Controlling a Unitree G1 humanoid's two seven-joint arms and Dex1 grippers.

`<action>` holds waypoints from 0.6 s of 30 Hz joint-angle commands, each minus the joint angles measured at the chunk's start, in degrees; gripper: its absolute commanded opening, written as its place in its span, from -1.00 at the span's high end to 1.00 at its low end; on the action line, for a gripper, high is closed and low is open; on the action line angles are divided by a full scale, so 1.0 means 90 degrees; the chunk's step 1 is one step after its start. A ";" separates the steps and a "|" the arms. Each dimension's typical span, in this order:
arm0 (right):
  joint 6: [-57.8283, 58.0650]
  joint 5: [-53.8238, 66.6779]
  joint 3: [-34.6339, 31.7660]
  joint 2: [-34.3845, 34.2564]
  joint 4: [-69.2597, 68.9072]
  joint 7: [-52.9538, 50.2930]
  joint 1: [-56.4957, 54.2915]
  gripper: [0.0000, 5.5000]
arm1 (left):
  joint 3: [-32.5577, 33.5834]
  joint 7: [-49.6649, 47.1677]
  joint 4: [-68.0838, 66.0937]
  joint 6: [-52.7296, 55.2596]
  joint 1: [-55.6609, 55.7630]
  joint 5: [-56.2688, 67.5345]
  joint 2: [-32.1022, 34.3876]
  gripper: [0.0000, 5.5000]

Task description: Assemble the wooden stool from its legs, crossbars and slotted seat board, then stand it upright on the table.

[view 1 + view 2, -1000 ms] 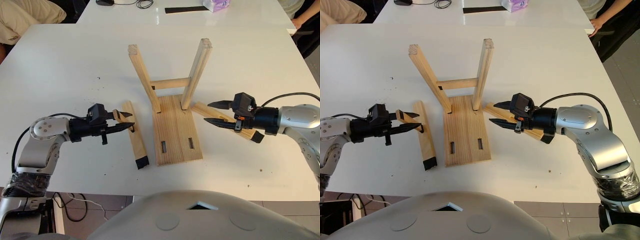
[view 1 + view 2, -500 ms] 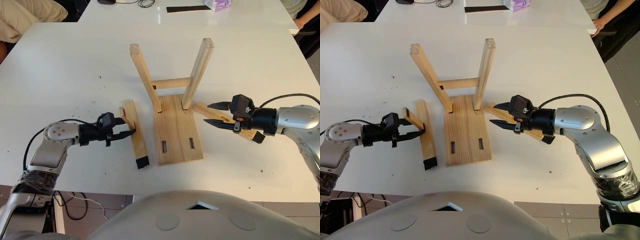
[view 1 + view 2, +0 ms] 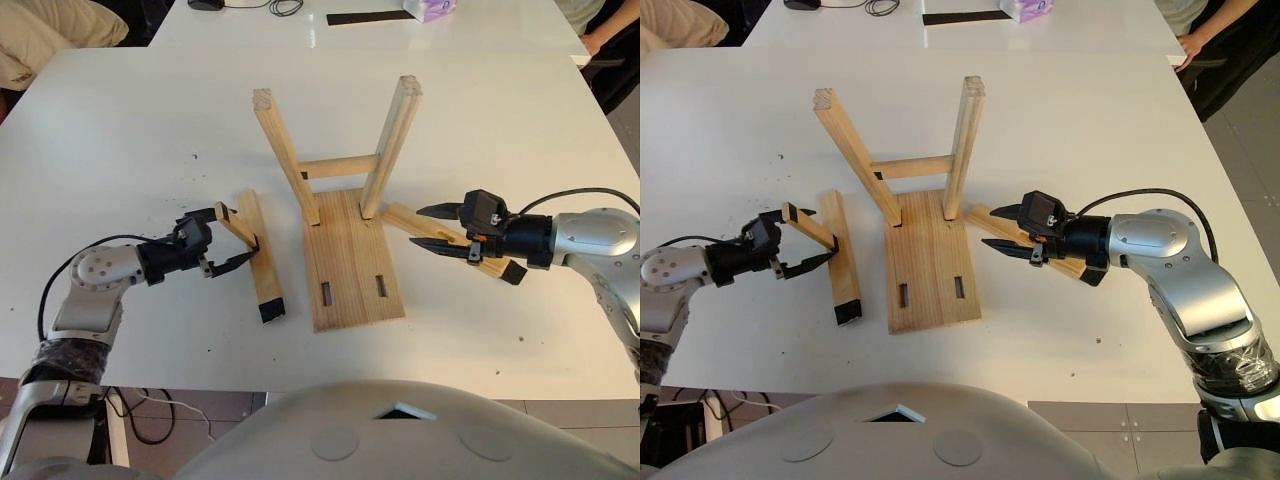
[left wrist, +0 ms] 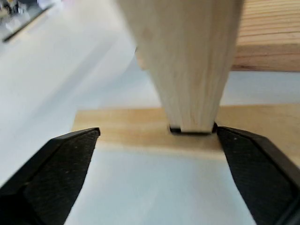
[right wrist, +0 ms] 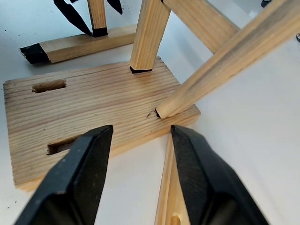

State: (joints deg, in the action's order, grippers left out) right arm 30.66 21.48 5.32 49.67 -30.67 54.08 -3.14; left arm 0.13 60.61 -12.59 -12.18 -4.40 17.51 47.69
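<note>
as the left gripper (image 3: 232, 236) opened, jaws wide astride the crossbar stub (image 3: 236, 223), the loose leg (image 3: 263, 265) slid slightly left, away from the flat seat board (image 3: 352, 265); a release looks under way. the right gripper (image 3: 416, 226) stays wide over the other leg (image 3: 400, 214).

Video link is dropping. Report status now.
Left gripper open, straddling crossbar on left loose leg. Right gripper open over right loose leg. Seat board: two slots empty.

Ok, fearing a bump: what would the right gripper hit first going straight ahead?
Probably the right gripper meets the nearer standing leg where it joins the seat board; depth is unclear.
</note>
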 commanded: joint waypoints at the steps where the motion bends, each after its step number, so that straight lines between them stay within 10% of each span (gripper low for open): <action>1: -0.0092 -0.0032 -0.0090 0.0080 0.0039 0.0069 -0.0049 0.17 | 0.0344 0.0354 0.0956 0.0764 -0.0668 0.0337 0.0498 -0.72; 18: -0.0164 -0.0047 -0.0173 0.0178 0.0162 0.0245 -0.0110 0.17 | 0.2724 -0.0250 0.3987 0.4078 -0.0472 0.4205 0.0347 -0.38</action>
State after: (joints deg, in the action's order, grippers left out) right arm 29.56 21.44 4.11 50.43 -29.41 55.82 -3.27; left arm 24.33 61.79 22.76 23.70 -11.73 55.59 51.91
